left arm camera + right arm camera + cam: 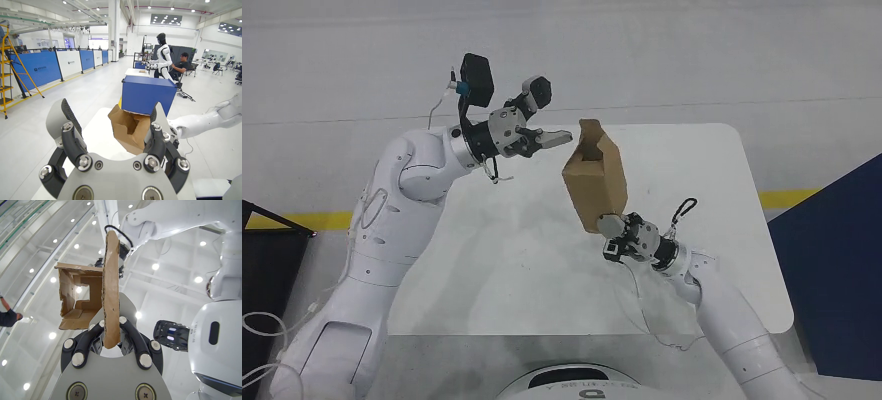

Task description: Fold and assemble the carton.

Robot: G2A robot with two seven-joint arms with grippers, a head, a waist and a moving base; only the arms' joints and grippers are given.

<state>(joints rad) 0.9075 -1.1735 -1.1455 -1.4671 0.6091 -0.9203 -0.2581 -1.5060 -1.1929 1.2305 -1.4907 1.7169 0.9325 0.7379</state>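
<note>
while held aloft, carton [594, 175] pinched in right gripper [111, 321]; left gripper [110, 102] wide open

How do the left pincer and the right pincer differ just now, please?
The left pincer is open and empty; the right pincer is shut on a flap of the carton. The left pincer sits beside the carton's open top, not touching it; the right pincer grips from below, pointing upward. Both face the carton.

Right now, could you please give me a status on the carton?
Right gripper shut on carton, by a flap. Left gripper open, beside it. Carton between them.
</note>
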